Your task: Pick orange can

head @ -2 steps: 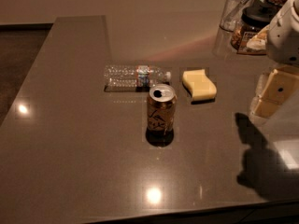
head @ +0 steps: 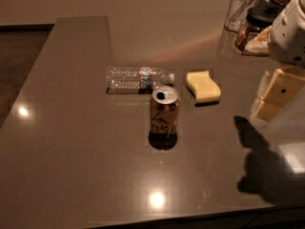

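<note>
The orange can (head: 165,112) stands upright near the middle of the dark countertop (head: 71,142). It has an orange-brown body with dark scrawled markings and a silver top with an open mouth. My gripper (head: 275,94) hangs at the right edge of the view, above the counter, well to the right of the can and apart from it. It holds nothing that I can see. Its shadow falls on the counter below it.
A clear plastic water bottle (head: 138,78) lies on its side just behind the can. A pale yellow sponge (head: 203,86) lies behind and to the right of the can. A glass (head: 239,6) and jars (head: 255,26) stand at the back right. The counter's front edge runs along the bottom.
</note>
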You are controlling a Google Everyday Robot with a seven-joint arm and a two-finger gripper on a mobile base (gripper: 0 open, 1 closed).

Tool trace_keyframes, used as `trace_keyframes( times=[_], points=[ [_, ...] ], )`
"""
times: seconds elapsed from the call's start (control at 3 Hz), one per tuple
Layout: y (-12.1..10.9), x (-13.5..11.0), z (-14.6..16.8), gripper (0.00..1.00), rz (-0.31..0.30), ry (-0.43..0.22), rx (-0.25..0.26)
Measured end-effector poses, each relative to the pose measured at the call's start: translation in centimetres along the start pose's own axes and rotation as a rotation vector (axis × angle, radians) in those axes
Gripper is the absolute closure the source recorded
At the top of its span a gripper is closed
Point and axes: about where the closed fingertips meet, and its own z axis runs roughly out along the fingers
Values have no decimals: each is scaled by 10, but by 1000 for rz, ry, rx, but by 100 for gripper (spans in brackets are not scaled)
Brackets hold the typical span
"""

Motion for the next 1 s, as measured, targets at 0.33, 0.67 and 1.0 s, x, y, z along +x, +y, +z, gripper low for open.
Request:
trace_keyframes(
  times=[0.33,0.67,1.0],
  points=[
    [18,-45,7,0,-32,-183,-91],
    [30,-79,13,0,-58,-275,-95],
    [38,-112,30,0,-74,-322,-91]
  ],
)
